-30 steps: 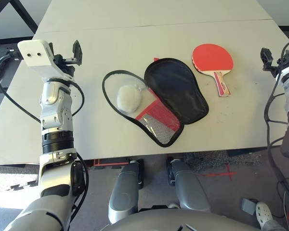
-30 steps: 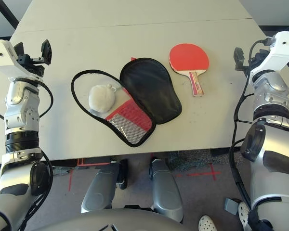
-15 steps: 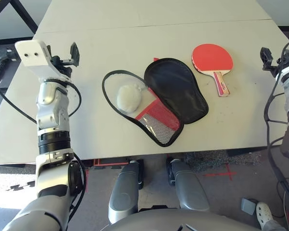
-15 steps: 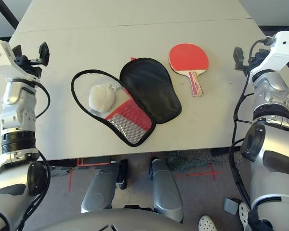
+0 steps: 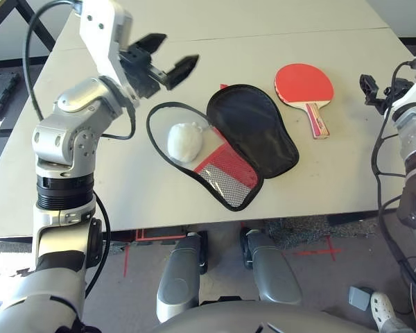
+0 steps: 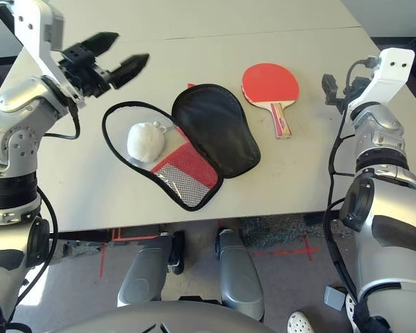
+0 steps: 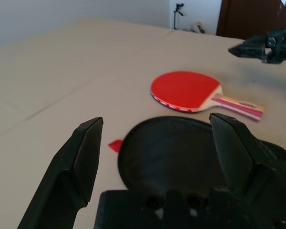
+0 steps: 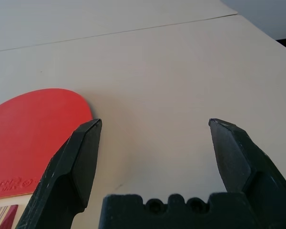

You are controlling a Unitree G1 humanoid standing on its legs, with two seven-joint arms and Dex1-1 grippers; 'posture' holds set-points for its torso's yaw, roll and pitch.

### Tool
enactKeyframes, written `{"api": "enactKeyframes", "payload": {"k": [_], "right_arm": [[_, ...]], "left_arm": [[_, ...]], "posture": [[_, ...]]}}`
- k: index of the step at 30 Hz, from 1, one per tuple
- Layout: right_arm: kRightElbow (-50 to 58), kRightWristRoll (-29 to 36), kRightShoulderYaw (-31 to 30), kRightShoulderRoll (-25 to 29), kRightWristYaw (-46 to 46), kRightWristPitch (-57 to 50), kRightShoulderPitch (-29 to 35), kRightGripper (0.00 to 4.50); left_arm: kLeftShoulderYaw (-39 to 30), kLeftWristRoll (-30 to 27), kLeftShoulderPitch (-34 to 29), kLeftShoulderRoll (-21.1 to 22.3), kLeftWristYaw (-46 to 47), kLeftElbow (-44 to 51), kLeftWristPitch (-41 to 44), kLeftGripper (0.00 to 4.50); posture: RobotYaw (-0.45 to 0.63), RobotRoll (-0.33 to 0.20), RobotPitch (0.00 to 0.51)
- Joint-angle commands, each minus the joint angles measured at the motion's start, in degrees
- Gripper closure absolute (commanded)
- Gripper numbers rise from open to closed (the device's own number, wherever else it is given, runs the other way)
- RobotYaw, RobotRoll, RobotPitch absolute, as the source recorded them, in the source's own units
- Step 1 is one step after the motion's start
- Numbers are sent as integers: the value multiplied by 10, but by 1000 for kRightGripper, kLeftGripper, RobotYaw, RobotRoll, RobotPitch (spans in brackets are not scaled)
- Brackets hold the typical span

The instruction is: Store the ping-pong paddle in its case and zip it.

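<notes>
Ping-pong paddle (image 5: 304,84) flat on table (image 5: 125,194), just beside unzipped case (image 5: 253,135). Left gripper (image 5: 168,57) and right gripper (image 8: 155,143) both spread wide, nothing held. Risks: fluffy ball (image 5: 185,142) inside case could obstruct insertion; thin paddle could be pushed away during pickup.

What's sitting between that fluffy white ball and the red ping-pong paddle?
The open black flap of the fabric case lies between the fluffy white ball and the red paddle, seen in both eye views.
</notes>
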State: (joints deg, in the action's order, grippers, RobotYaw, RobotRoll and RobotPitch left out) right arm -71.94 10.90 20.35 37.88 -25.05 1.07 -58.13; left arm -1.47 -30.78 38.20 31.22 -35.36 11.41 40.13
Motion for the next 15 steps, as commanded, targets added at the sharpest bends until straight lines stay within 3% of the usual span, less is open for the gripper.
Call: {"api": "enactKeyframes", "payload": {"k": [1, 4, 9, 12, 15], "right_arm": [[22, -19, -30, 1, 5, -81, -32, 35], [51, -45, -68, 7, 1, -141, -52, 35], [120, -28, -80, 9, -34, -294, -81, 35], [156, -45, -127, 12, -57, -477, -131, 35], [187, -53, -165, 14, -78, -562, -143, 35]], "left_arm": [[36, 1, -16, 9, -33, 23, 16, 0], [45, 8, -17, 5, -40, 16, 12, 0], [57, 22, -16, -4, -44, 6, 2, 0], [67, 35, -18, -9, -47, 2, -4, 0], [68, 39, -19, -12, -48, 4, -5, 0]], "posture": [[56, 0, 192], [42, 0, 190], [23, 0, 189], [19, 0, 189], [21, 0, 190]]}}
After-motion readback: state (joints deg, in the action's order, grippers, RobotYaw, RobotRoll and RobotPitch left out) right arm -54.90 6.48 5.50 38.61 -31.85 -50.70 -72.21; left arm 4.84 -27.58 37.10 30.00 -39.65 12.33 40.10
